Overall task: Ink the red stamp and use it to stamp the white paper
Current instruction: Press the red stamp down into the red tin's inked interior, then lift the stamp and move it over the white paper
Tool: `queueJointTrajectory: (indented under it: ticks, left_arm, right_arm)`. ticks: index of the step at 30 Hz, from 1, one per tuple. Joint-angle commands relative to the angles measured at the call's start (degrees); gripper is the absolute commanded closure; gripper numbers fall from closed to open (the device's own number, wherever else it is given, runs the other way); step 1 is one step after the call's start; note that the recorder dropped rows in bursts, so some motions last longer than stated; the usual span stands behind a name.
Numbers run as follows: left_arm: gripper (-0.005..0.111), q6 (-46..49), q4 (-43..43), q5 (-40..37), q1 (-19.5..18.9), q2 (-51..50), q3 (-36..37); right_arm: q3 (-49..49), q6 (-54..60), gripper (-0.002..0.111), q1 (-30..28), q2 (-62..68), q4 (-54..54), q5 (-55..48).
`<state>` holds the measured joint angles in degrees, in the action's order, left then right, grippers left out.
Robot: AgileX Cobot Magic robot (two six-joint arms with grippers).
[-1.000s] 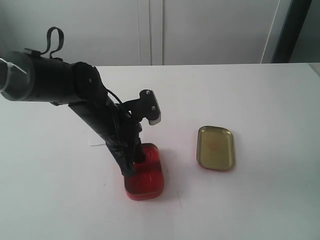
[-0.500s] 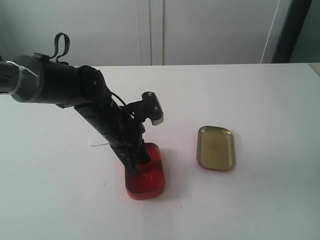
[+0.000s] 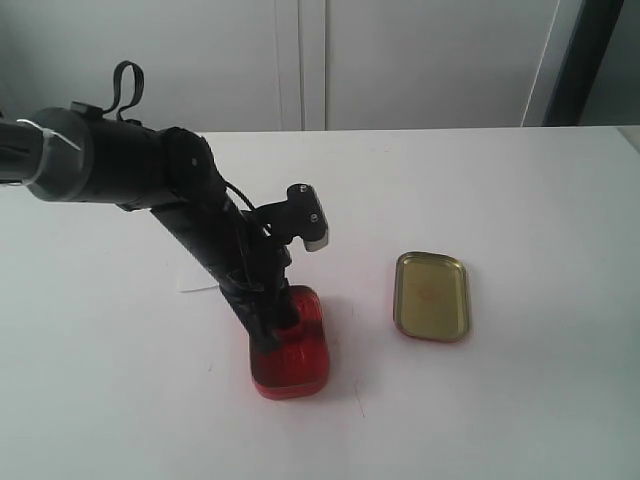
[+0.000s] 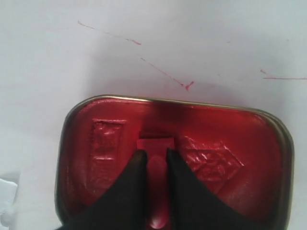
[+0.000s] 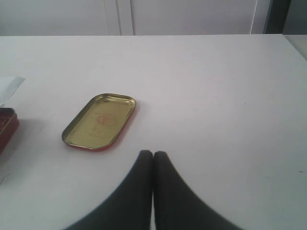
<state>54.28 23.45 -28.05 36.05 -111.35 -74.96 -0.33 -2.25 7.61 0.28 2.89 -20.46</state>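
Counting what's showing: one red stamp, one white paper, only an edge of it peeking in. Tins are totalling two: one red ink-pad tin, one gold tin lying open. Grippers are totalling two: left gripper and right gripper, one per arm. One table is carrying everything. Thin red smear marks are showing on the table, at least three, too faint for counting exactly

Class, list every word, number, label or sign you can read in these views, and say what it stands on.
No text can be read.
Gold lid: faint red mark in its middle, too blurred.
Ink pad: pressed square and diamond shapes, no letters.
Table: red ink streaks, no letters.
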Motion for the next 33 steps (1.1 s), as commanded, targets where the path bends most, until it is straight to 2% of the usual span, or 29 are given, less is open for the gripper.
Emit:
queueJointTrajectory:
  ticks: [1,7,30,33]
  left_arm:
    - [0.107,-0.56,-1.0,-3.65,0.21,0.88,-1.65]
    - [0.107,-0.82,-1.0,-5.66,0.21,2.06,-3.87]
    - [0.107,-0.82,-1.0,-6.16,0.21,3.81,-3.86]
    - [0.107,-1.63,-1.24,-6.16,-1.12,4.31,-4.7]
  right_arm:
    - [0.33,0.09,0.108,-0.32,-0.28,-0.15,0.81]
    - [0.33,0.09,0.108,-0.32,-0.28,-0.02,0.81]
    - [0.33,0.09,0.108,-0.32,-0.28,-0.02,0.81]
    - [0.33,0.09,0.108,-0.32,-0.28,-0.02,0.81]
